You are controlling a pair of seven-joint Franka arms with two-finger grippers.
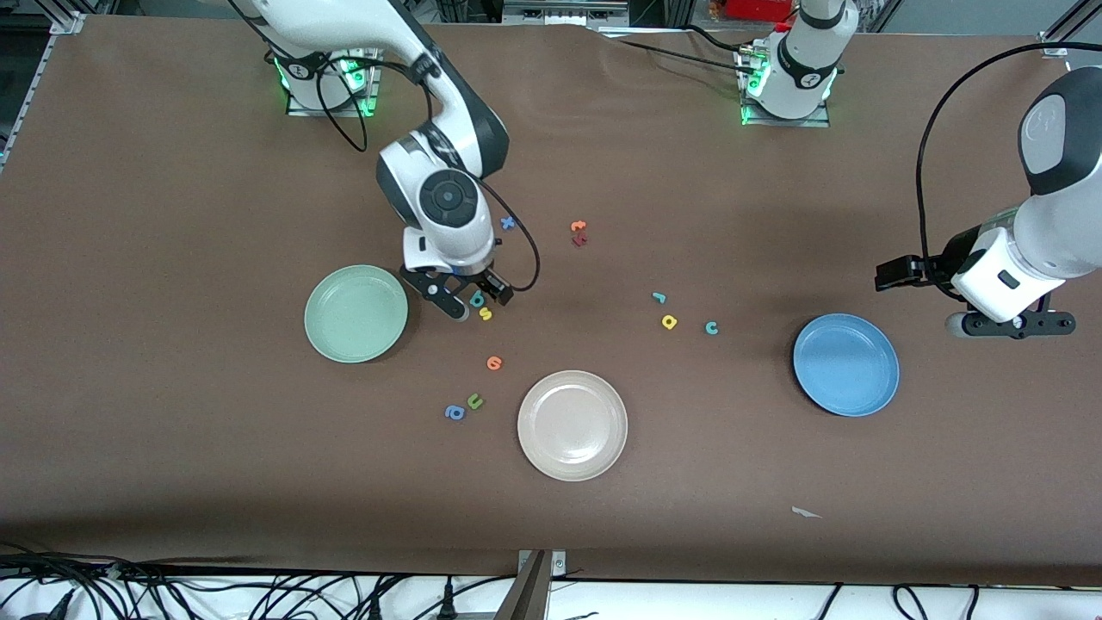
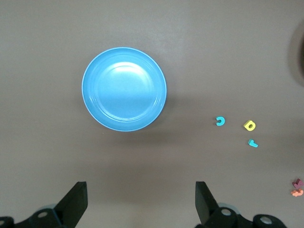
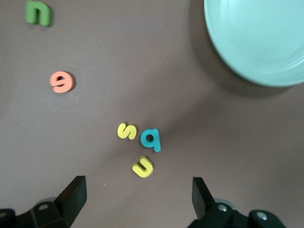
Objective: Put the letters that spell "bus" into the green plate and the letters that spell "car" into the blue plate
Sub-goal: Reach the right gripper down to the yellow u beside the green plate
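Beside the green plate (image 1: 355,313) (image 3: 261,38) lie the teal b (image 1: 476,299) (image 3: 151,139), yellow s (image 1: 485,314) (image 3: 127,131) and yellow u (image 3: 143,166). My right gripper (image 1: 473,301) (image 3: 137,190) hangs low over this cluster, open, with nothing between its fingers. The u is hidden under it in the front view. The teal r (image 1: 659,298) (image 2: 253,143), yellow a (image 1: 669,322) (image 2: 250,125) and teal c (image 1: 712,327) (image 2: 220,121) lie mid-table, apart from the blue plate (image 1: 845,364) (image 2: 124,89). My left gripper (image 1: 1012,325) (image 2: 141,190) waits open beside the blue plate, toward the left arm's end.
A cream-white plate (image 1: 572,424) sits nearer the front camera than the letters. Other letters lie around: an orange one (image 1: 494,362) (image 3: 62,81), a green u (image 1: 474,400) (image 3: 38,13), a blue a (image 1: 455,412), a blue x (image 1: 508,223) and an orange-and-red pair (image 1: 578,232) (image 2: 297,187).
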